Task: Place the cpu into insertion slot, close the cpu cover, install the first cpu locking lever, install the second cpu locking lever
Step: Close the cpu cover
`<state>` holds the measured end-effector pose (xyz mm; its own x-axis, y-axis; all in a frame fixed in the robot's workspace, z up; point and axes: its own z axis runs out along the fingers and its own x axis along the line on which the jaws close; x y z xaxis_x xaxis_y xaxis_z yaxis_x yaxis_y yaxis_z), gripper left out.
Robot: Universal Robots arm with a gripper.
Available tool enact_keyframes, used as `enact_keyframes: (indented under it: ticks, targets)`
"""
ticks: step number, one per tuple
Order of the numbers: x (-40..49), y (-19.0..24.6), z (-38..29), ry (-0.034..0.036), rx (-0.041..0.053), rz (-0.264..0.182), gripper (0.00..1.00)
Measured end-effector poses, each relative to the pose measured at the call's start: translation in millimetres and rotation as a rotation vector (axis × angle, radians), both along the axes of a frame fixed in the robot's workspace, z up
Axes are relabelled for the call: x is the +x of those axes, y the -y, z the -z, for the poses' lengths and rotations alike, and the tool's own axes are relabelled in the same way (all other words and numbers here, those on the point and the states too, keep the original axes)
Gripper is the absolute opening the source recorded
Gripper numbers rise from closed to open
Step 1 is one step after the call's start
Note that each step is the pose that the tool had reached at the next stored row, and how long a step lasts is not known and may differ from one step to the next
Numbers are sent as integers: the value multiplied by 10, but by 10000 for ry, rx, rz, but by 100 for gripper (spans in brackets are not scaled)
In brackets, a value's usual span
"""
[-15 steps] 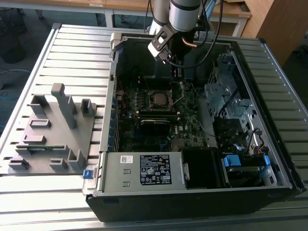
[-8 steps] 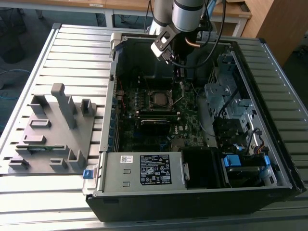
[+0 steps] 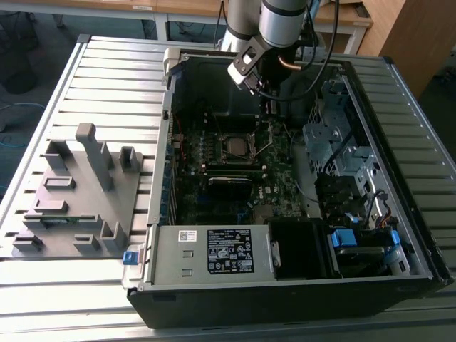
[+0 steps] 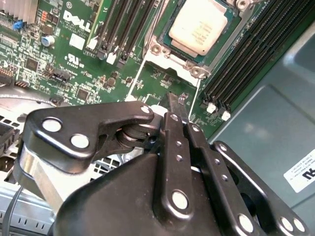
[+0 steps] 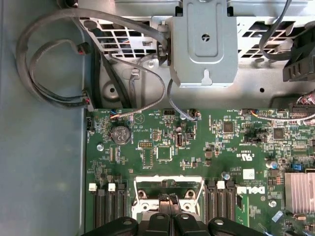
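Tool (image 4: 176, 103) is pinched completely shut, fingertips (image 4: 172, 100) pressed together with nothing between them as far as I can see. In both wrist views it hangs over the green motherboard (image 5: 147, 147), tips right at the edge of the insertion slot (image 5: 167, 183). I can't tell whether they actually touch the board.

The cpu (image 4: 199, 22) is sitting in the slot, dull silver top facing up. The cpu cover (image 4: 221, 42) looks like it's still open, a silvery frame swung up and away from it. Long black memory slots (image 4: 125, 29) run along both sides of the socket.

In the exterior view the arm (image 3: 281, 21) reaches down into the far end of the open computer case (image 3: 399, 92), and you can spot the insertion slot (image 3: 237, 147) roughly mid-board. The power supply (image 3: 214, 253) with its label sits at the near end of the case. Everything's on a slatted metal worktop (image 3: 107, 78), with a grey plastic fixture (image 3: 78, 192) parked towards the exterior view's left, well apart from the case's insides.
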<state>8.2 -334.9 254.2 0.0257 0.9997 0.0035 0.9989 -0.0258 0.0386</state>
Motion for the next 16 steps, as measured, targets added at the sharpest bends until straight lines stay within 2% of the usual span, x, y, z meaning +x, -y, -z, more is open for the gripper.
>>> enact_keyframes:
  ticks: [7, 16]
  targets:
    - [13, -4, -23, -34, -13, 22, 10]
    - [141, -3, -25, -50, -17, 24, 10]
